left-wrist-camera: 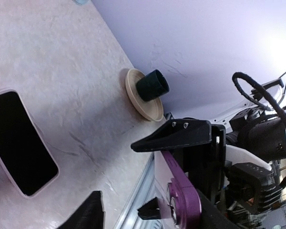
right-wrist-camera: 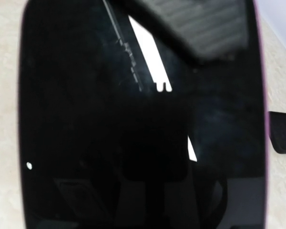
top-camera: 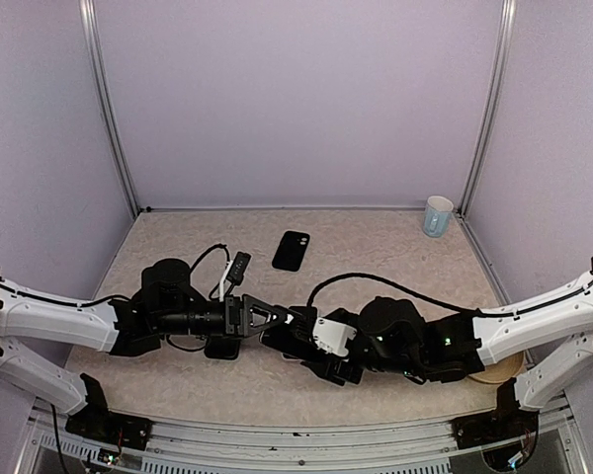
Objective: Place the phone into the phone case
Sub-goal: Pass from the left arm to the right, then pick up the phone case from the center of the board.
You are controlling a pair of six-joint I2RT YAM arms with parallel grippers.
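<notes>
Mottled beige tabletop (top-camera: 376,247) — left tool (left-wrist-camera: 136,180) parted and empty; right tool — closed on a glossy purple-edged phone (right-wrist-camera: 143,119).

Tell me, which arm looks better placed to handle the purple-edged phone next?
Right, probably. The purple-edged phone fills the right wrist camera's view, so the right pincer has hold of it. The left pincer stands open.

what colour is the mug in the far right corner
The mug is pale blue; the top external view shows it best.
</notes>
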